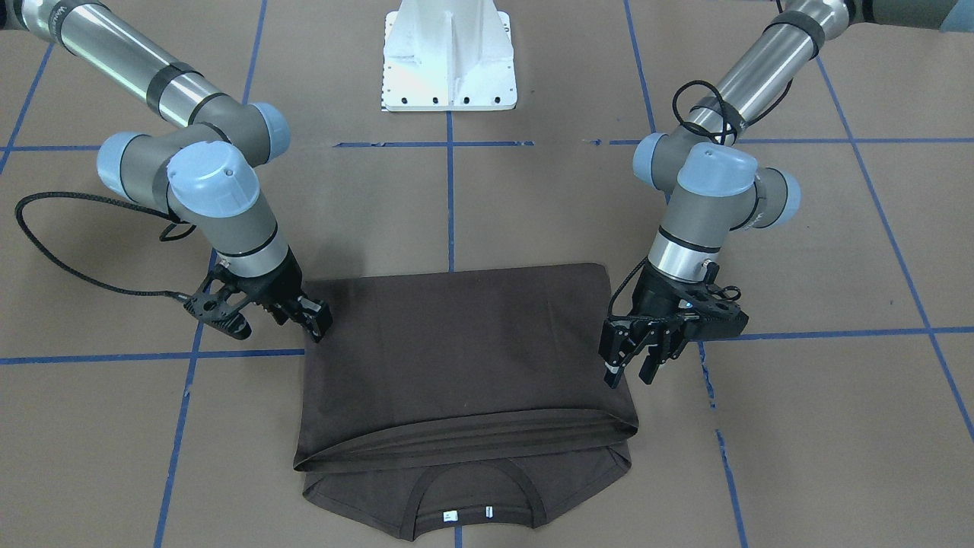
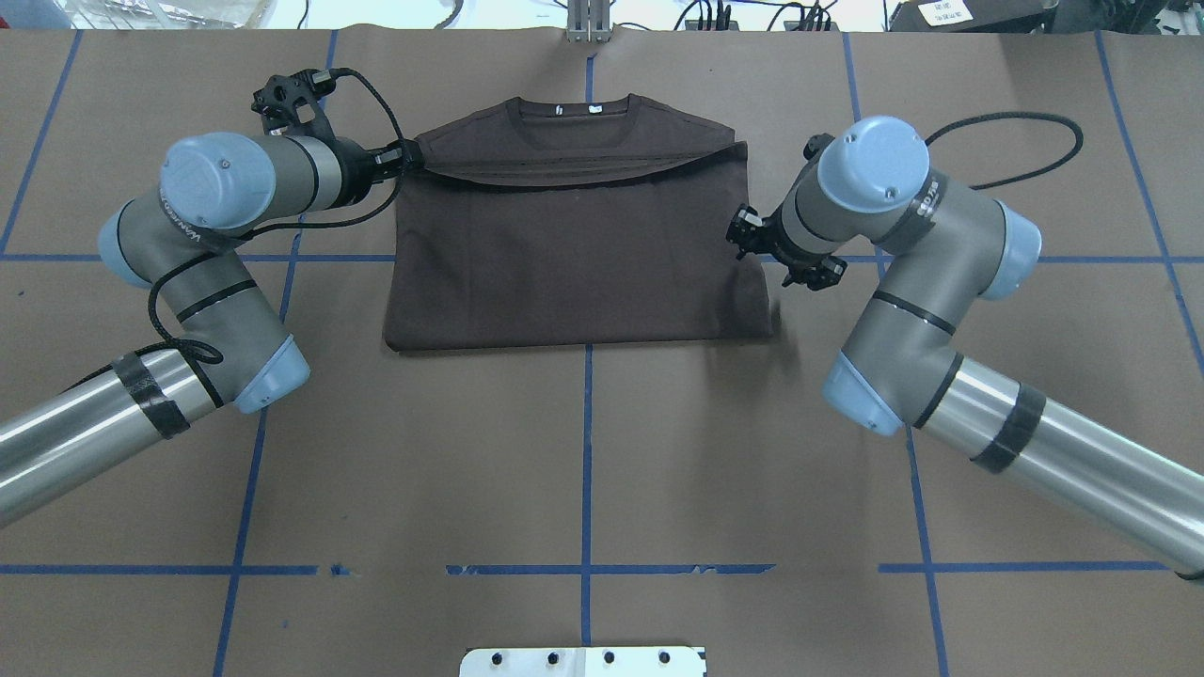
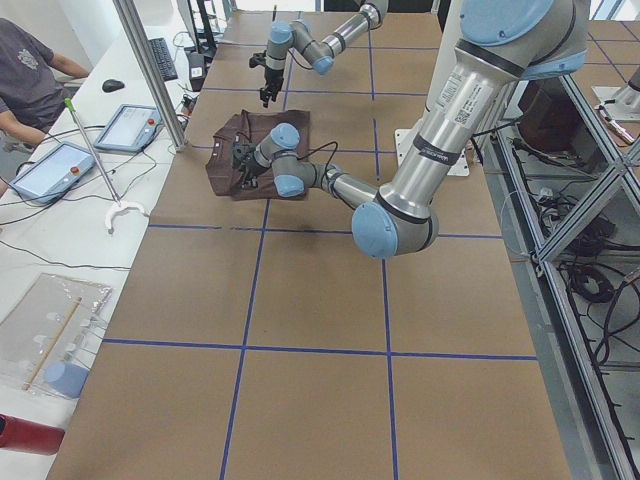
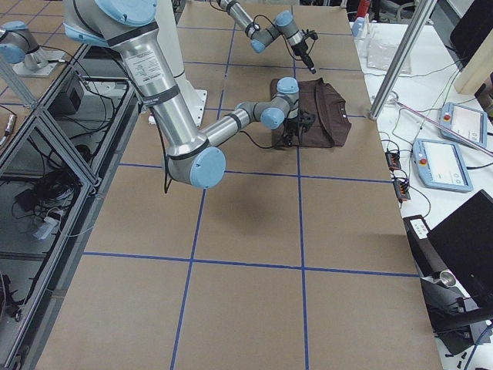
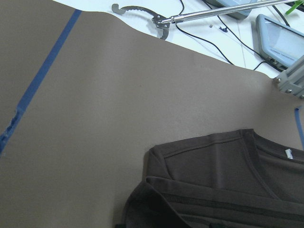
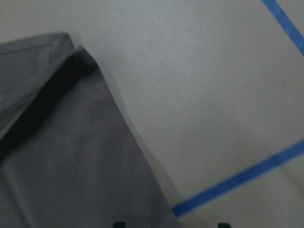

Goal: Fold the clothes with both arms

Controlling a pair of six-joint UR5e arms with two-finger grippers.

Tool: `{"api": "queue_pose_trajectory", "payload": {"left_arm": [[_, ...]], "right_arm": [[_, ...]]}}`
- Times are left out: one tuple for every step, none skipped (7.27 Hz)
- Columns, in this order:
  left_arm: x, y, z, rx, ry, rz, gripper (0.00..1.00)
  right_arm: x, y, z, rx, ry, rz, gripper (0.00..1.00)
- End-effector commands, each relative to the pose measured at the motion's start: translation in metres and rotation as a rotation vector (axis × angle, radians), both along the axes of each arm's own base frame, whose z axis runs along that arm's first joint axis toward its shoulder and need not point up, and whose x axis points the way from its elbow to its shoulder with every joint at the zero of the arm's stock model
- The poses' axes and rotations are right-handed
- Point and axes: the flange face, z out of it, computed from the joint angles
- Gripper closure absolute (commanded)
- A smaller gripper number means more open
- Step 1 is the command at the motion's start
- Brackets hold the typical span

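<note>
The dark brown T-shirt [image 1: 456, 358] [image 2: 574, 254] lies flat as a rectangle, its lower half folded up so the hem rests just short of the ribbed collar [image 1: 472, 495] and the white neck labels [image 1: 449, 515]. My left gripper [image 1: 630, 371] [image 2: 406, 158] hovers open beside the hem corner on the collar side, with nothing between its fingers. My right gripper [image 1: 300, 316] [image 2: 748, 235] sits at the opposite side edge of the shirt, about halfway along. It looks open, since its fingertips stand apart at the bottom of the blurred right wrist view over the shirt's edge [image 6: 71, 166].
The white pedestal base [image 1: 449, 61] stands behind the shirt on the robot's side. Blue tape lines [image 1: 450, 205] cross the brown table. A black cable loop [image 1: 46, 251] hangs off the right arm. A person [image 3: 30, 70] and tablets [image 3: 135, 125] are on the side bench.
</note>
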Motion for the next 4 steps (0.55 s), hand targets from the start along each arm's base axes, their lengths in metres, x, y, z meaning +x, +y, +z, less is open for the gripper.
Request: {"api": "queue_pose_trajectory", "payload": {"left_arm": [[0.001,0.001,0.001,-0.003,-0.002,0.002,0.34],[0.001,0.001,0.004,-0.006,-0.007,-0.001,0.34],[0.001,0.001,0.004,-0.006,-0.007,-0.001,0.34],[0.001,0.000,0.007,-0.010,-0.010,-0.001,0.34]], "right_arm": [[0.000,0.053,0.014,-0.036,-0.014,-0.015,0.22],[-0.005,0.054,0.013,-0.027,-0.006,0.002,0.22],[-0.013,0.056,0.011,-0.030,-0.004,0.001,0.23],[-0.014,0.052,0.010,-0.019,0.002,0.016,0.24]]}}
